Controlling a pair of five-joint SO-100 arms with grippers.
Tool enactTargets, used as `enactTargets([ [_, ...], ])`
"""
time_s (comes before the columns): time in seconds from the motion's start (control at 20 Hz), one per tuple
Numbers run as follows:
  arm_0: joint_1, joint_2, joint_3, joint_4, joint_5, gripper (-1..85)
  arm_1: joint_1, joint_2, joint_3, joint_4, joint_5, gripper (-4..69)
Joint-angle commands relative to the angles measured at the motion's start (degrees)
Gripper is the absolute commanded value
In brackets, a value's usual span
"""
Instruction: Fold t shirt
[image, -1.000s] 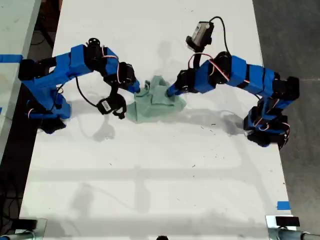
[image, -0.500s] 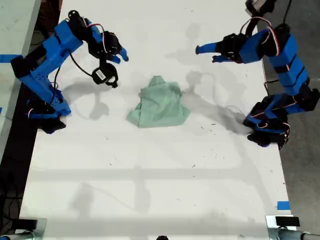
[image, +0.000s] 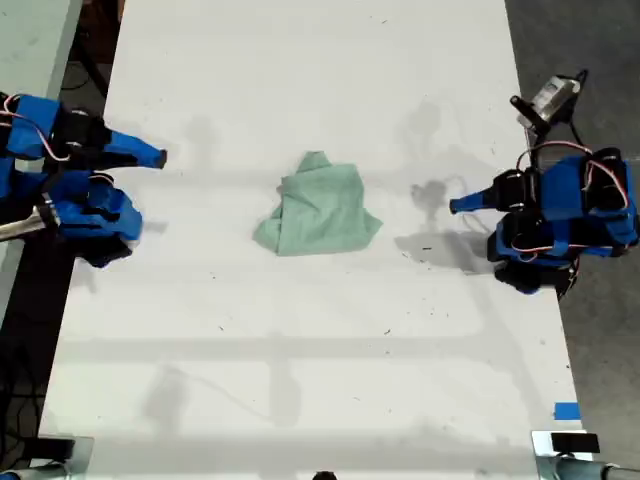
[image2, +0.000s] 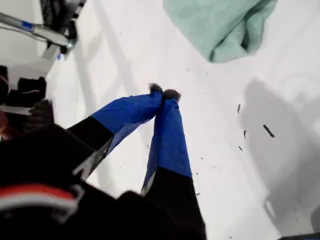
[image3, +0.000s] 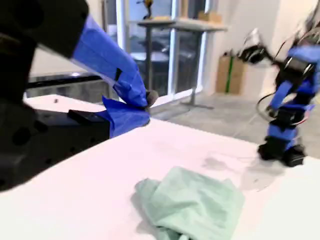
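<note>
While the t shirt (image: 320, 208) lies bundled mid-table, my first gripper (image: 455, 206) and my second gripper (image: 157, 157) sit well apart from it, jaws together

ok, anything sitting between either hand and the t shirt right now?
Nothing visible. Only bare white table lies between my first hand, at the exterior view's right, and the t shirt. The same goes for my second hand, at that view's left. Both hands are shut and apart from the t shirt.

A long white table (image: 300, 380) on grey floor (image: 590, 60); windows (image3: 165, 45) and cardboard boxes (image3: 231, 75) behind
</note>
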Motion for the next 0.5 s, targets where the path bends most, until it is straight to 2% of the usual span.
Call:
enactTargets([
  [0.0,6.06,14.24,25.22,-9.84,-3.16,-0.3,-8.96,7.38,13.36,-7.12,3.08,0.4],
  [0.1,7.73,26.10,37.79,-12.57,-3.08,-0.3,-10.20,11.51,25.14,-9.58,5.45,0.4],
  [0.15,7.91,29.71,41.84,-11.87,-3.25,-0.3,-10.90,14.77,30.32,-10.28,6.68,0.4],
  [0.35,4.39,29.36,52.82,-13.89,-1.93,-0.3,-11.07,14.41,42.54,-15.73,7.12,0.2],
  [0.45,2.20,29.36,55.63,-13.18,-2.29,-0.3,-9.14,14.50,46.85,-16.52,10.46,0.2],
])
